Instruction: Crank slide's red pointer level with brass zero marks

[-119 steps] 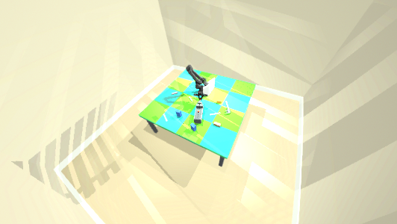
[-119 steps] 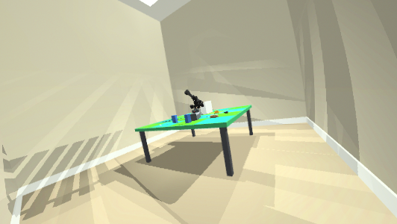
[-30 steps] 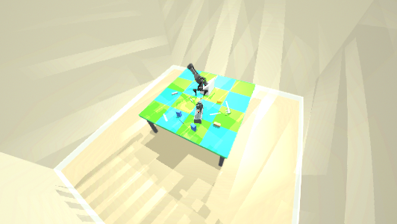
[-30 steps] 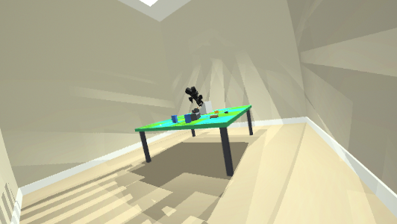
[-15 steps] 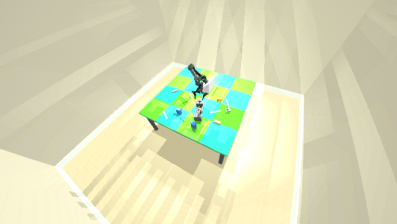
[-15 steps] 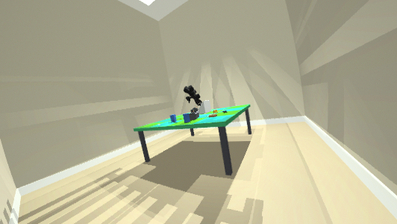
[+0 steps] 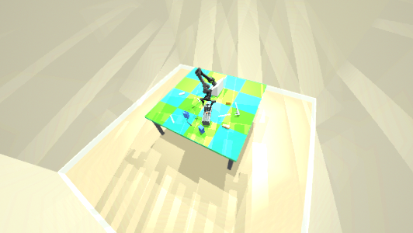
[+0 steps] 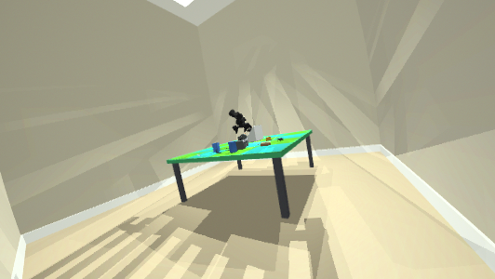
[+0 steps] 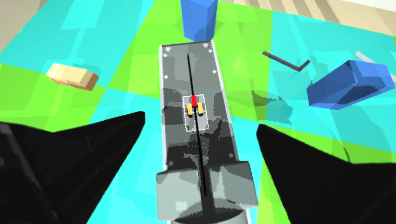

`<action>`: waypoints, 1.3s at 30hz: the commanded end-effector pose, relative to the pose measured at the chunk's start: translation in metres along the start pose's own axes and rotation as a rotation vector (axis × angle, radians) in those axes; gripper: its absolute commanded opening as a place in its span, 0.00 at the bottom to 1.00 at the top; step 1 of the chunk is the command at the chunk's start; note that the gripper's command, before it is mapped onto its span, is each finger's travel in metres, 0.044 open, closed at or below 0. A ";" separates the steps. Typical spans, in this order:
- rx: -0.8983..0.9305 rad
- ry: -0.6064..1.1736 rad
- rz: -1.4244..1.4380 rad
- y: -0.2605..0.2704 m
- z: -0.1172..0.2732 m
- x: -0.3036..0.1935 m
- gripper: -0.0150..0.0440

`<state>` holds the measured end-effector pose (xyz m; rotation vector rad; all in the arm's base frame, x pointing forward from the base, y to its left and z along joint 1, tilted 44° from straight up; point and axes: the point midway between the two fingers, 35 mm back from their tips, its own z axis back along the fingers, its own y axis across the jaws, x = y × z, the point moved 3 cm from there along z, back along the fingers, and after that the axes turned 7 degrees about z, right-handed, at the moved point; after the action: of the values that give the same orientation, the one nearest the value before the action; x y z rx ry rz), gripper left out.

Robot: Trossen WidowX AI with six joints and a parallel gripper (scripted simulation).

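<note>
The machine (image 7: 206, 117) (image 9: 180, 75) is a long grey rail with a dark centre slot and a block-shaped grey housing (image 9: 207, 190) at its near end. The red pointer (image 9: 194, 100) is on the small slide plate. The two brass marks (image 9: 190, 109) (image 9: 200, 108) flank the slot. The pointer's red body shows slightly farther from the housing than the middles of the marks; whether it is exactly level is hard to tell. My gripper (image 7: 208, 102) (image 8: 242, 130) (image 9: 201, 123) is open and empty above the machine. The crank handle is outside the wrist view and not distinguishable in the top and exterior views.
A blue block (image 7: 201, 130) (image 9: 199, 20) stands beyond the rail's far end; another blue block (image 7: 186, 115) (image 9: 345, 86) is to one side, near a dark bent rod (image 9: 287, 62). A tan block (image 7: 226, 126) (image 9: 72, 76) lies on the other side. A white panel (image 7: 218, 87) (image 8: 255, 133) stands behind.
</note>
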<state>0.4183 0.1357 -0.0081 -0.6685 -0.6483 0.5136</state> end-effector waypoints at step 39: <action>0.073 -0.023 0.101 -0.010 0.092 -0.012 1.00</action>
<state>0.3675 0.1639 0.0460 -0.6374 -0.6310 0.5987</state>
